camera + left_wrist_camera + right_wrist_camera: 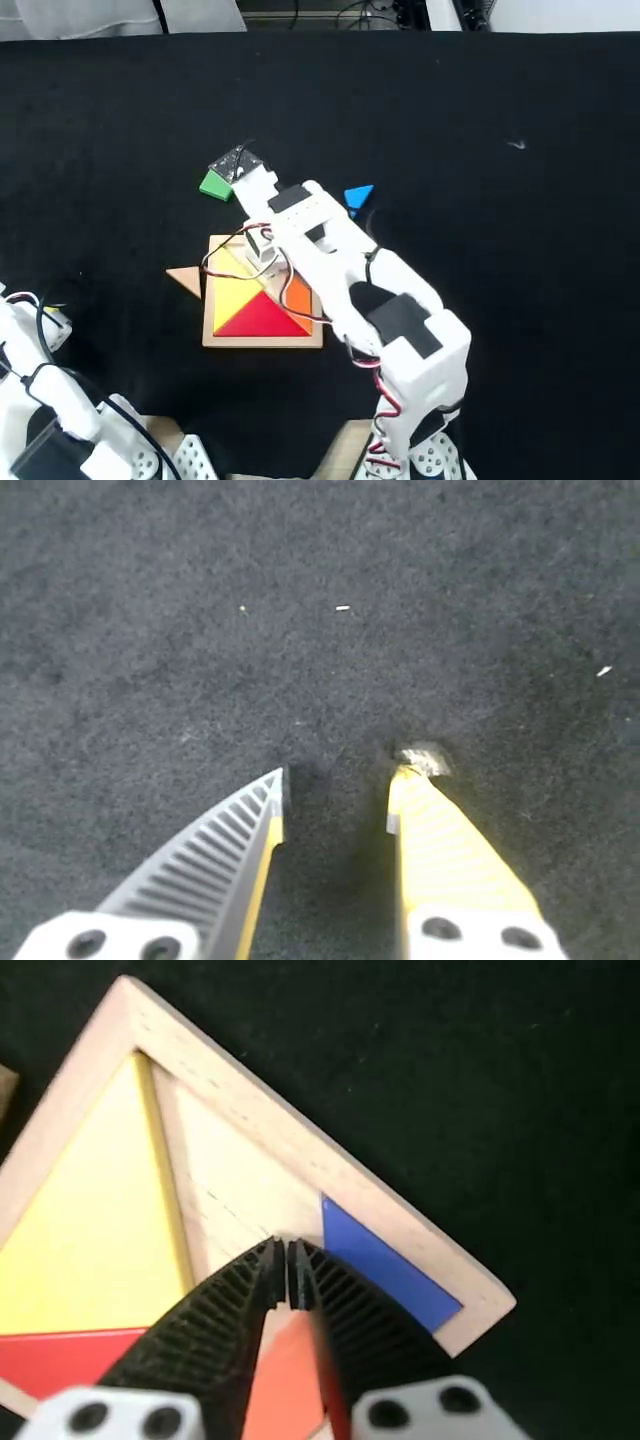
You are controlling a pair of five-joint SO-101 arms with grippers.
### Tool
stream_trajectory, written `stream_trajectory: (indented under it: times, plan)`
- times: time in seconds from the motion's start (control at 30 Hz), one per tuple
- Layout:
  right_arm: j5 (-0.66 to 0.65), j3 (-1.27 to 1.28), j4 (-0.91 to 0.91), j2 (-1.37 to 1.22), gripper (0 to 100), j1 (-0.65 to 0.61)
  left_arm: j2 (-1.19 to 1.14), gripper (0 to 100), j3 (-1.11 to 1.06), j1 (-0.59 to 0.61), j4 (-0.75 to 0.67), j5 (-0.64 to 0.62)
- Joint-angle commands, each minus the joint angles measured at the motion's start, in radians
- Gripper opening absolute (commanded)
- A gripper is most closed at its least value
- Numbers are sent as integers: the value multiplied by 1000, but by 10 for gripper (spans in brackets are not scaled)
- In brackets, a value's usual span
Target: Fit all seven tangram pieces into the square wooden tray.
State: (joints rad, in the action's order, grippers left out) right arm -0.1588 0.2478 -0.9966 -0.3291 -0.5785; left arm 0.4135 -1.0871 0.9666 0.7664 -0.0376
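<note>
1. The square wooden tray point(262, 342) lies near the table's point(520, 260) near edge, left of centre, its sides parallel to the table's edges. Bare black felt-like cloth stretches to the far and right edges.
2. Inside lie a flat yellow triangle point(90, 1250), a red triangle point(60, 1355), an orange piece point(285, 1380) and a blue piece point(385, 1260) (bare wood between).
3. The right hand point(288, 1260) is pinched closed and empty over that bare wood.
4. The left hand point(335, 785) is spread apart and empty, near the left edge.

The high view looks down from far above the black table point(500, 120) and sees the wooden tray point(262, 341) partly hidden by the right arm. The right wrist view looks down past the right gripper point(287, 1256), very close to that same tray. The left wrist view looks down past the left gripper point(340, 776), close to the table cloth.
</note>
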Motion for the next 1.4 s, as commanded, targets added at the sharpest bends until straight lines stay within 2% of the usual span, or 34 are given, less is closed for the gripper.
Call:
stream_trajectory:
  times: [0.0, 0.23, 0.53, 0.7, 0.83, 0.97, 1.03, 1.13, 1.3, 1.37]
  plan:
    - [-8, 47, -9, 108, 10, -54, 17, 184, 5, -13, -17, 9]
    - [-8, 140, -5, 150, 10, -43, 17, 184, 5, -13, -17, 9]
    - [-9, 139, -12, 157, 10, -11, 17, 184, 5, -13, -17, 9]
    - [-9, 140, -44, 300, 10, -12, 29, 187, 19, -44, 20, 11]
    - [-9, 197, -58, 481, 10, 15, 29, 188, 134, -170, 184, 66]
    - [-5, 303, -2, 611, 11, 112, 29, 186, 355, -406, 453, 155]
    - [-2, 355, 61, 648, 11, 192, 29, 185, 460, -522, 528, 180]
    - [0, 415, 187, 654, 11, 301, 15, 175, 555, -653, 526, 178]
    - [2, 479, 351, 599, 11, 370, -15, 20, 522, -791, 330, 178]
    - [2, 483, 379, 573, 11, 371, -52, 54, 501, -823, 275, 178]
